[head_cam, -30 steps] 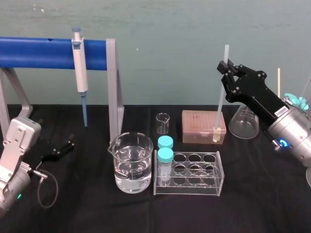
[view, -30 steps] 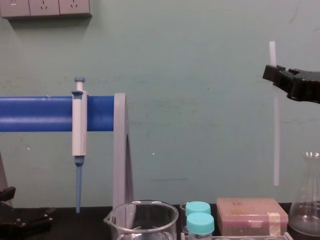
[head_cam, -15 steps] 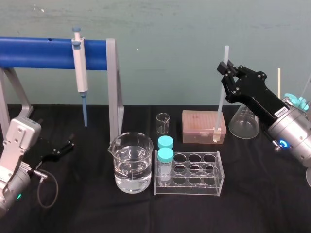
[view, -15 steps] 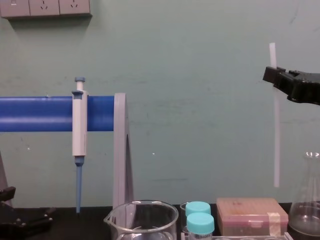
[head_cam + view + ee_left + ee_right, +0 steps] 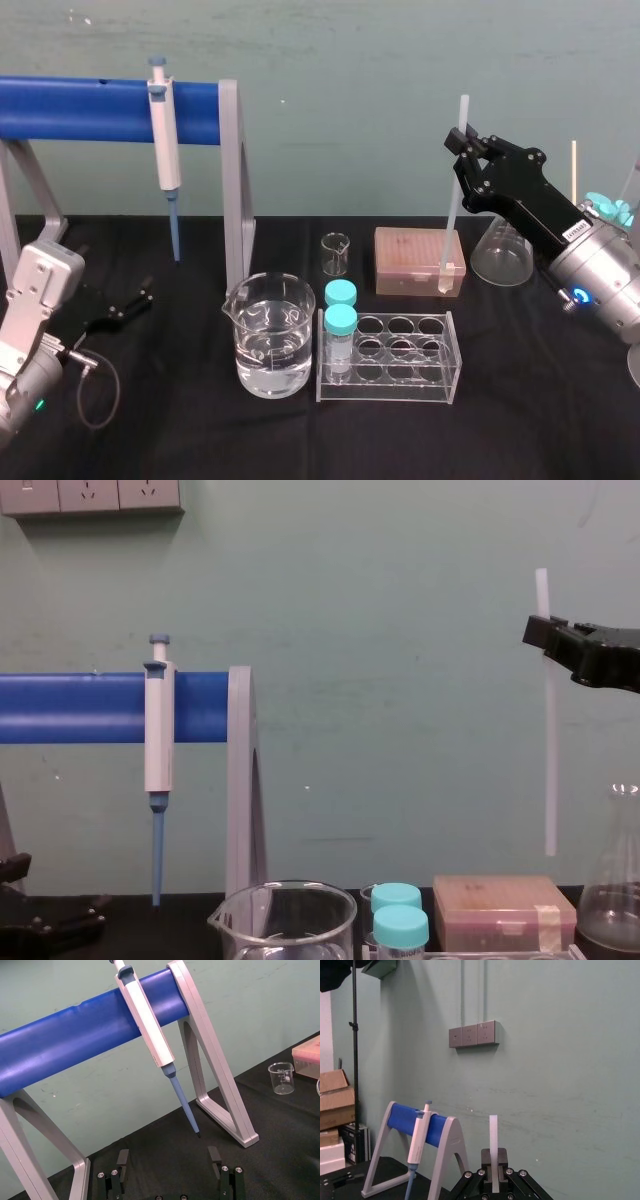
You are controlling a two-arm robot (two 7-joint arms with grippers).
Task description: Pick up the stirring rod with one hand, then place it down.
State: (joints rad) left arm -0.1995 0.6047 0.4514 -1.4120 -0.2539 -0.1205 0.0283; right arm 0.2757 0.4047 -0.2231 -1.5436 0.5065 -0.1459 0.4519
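Observation:
The stirring rod (image 5: 455,195), thin and whitish, hangs upright in the air at the right, its lower end above the pink tip box (image 5: 419,259). My right gripper (image 5: 461,139) is shut on the rod near its top. In the chest view the stirring rod (image 5: 548,730) hangs from the right gripper (image 5: 545,635) beside the flask. The right wrist view shows the rod (image 5: 493,1152) rising between the shut fingers. My left gripper (image 5: 140,300) rests open on the black table at the left, and in the left wrist view the open left gripper (image 5: 169,1158) holds nothing.
A white-and-blue pipette (image 5: 165,150) hangs on the blue stand (image 5: 90,108) at the back left. A beaker of water (image 5: 268,335), a small beaker (image 5: 335,253), a clear rack (image 5: 395,360) with two capped tubes and a conical flask (image 5: 500,250) stand mid-table and right.
The right gripper and the rod it holds have hardly moved. The left arm has not moved.

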